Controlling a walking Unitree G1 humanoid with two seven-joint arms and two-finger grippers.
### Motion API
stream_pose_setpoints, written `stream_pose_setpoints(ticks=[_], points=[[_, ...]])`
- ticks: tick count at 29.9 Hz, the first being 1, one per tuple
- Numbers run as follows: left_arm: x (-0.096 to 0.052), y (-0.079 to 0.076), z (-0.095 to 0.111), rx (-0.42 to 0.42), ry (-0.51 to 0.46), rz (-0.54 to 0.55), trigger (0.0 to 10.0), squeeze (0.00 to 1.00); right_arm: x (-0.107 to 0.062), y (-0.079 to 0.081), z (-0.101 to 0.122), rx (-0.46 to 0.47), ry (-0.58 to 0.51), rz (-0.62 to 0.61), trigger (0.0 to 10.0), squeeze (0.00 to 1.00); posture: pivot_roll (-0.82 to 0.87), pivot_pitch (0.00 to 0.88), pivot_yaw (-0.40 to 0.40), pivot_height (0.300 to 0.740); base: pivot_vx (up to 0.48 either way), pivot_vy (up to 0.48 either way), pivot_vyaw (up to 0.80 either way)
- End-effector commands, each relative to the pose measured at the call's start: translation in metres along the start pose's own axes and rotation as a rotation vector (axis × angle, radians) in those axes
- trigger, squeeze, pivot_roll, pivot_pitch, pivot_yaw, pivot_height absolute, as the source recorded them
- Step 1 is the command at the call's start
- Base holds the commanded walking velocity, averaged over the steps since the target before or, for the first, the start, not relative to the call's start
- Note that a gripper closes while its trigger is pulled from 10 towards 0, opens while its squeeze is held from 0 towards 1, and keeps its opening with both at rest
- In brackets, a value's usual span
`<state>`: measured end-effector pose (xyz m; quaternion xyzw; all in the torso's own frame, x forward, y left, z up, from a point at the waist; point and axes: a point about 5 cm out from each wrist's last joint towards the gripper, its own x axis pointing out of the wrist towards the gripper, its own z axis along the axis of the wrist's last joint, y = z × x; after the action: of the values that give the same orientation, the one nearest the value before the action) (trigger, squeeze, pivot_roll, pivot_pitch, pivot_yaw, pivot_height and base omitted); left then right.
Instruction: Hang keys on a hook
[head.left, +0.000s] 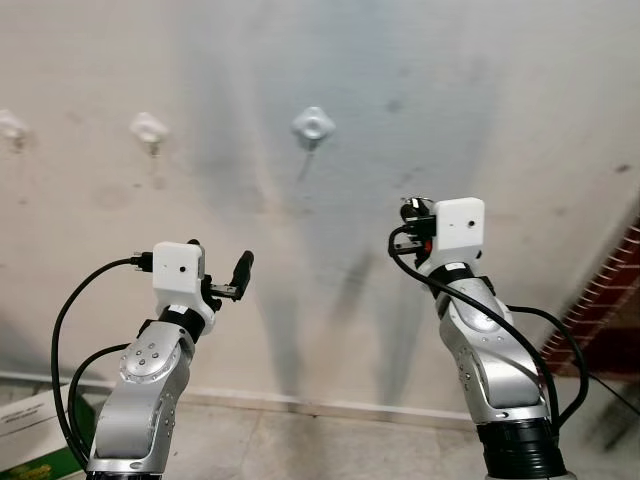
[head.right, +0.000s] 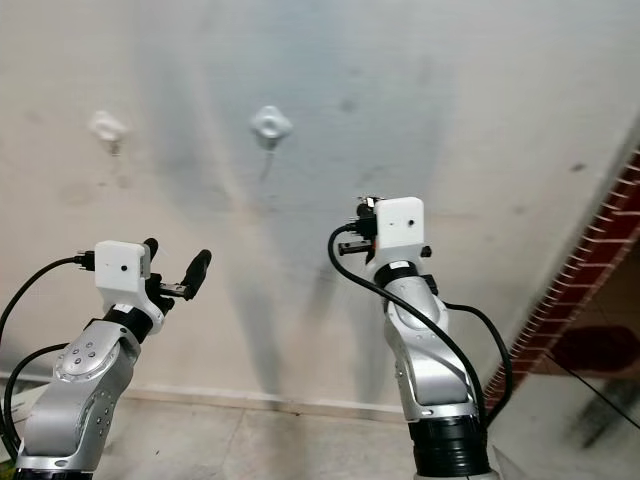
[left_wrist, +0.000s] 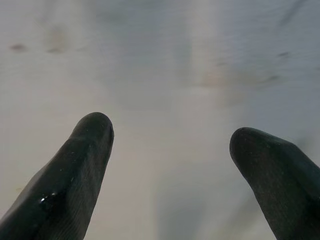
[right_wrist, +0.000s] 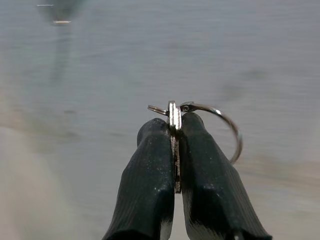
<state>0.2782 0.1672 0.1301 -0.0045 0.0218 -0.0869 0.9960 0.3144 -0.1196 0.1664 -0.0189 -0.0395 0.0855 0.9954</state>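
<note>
**Key pinched in the right gripper, raised toward the wall hooks**

The key (right_wrist: 174, 150) is sitting edge-on between the two black fingers of the right gripper (right_wrist: 175, 131), and its silver ring (right_wrist: 220, 120) is curving out to one side past the fingertips. Those fingers are pressing tight against the flat of the metal. From the head cameras, that gripper (head.left: 412, 212) is pointing up at the pale, smudged wall (head.left: 480, 110), below and a little to the right of a white hook (head.left: 313, 125), and clearly apart from it. Two more white hooks (head.left: 148, 127) are sitting further left along the same height. The left gripper (head.left: 222, 268) is hovering lower, over on the left, its fingers (left_wrist: 80, 165) spread wide with nothing between them. A strip of red brick (head.left: 600, 300) is showing at the far right edge.
</note>
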Motion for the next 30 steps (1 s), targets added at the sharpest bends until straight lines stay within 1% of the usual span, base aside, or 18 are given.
stream_pose_setpoints(ticks=[1,8,12,23,27,30], points=[[0.000,0.006,0.004,0.025,-0.001,0.016,10.0,0.00,0.003,0.007,0.003,0.003,-0.011,0.018,10.0,0.00,0.04,0.000,0.083,0.740,0.000,0.480,0.00],[0.000,0.005,0.004,0.027,-0.004,0.011,10.0,0.00,0.003,0.007,0.003,0.002,-0.013,0.015,10.0,0.00,0.04,0.000,0.085,0.740,0.000,0.480,0.00],[0.000,0.004,0.004,0.038,-0.004,0.004,10.0,0.00,0.003,0.006,0.004,0.001,-0.015,0.010,10.0,0.00,0.04,0.000,0.086,0.740,0.000,0.000,0.00],[0.001,0.005,0.004,0.028,-0.003,-0.019,10.0,0.00,0.006,0.004,0.008,-0.011,-0.037,-0.002,10.0,0.00,0.05,0.000,0.084,0.740,0.000,0.000,0.00],[0.002,0.005,0.005,0.033,-0.006,-0.026,10.0,0.00,0.007,0.005,0.014,-0.007,-0.074,-0.011,10.0,0.00,0.05,0.000,0.084,0.740,0.000,0.000,0.00],[0.002,0.005,0.005,0.036,-0.005,-0.030,10.0,0.00,0.009,0.010,0.019,0.004,-0.088,0.007,10.0,0.00,0.06,0.000,0.085,0.740,0.000,0.000,0.00]])
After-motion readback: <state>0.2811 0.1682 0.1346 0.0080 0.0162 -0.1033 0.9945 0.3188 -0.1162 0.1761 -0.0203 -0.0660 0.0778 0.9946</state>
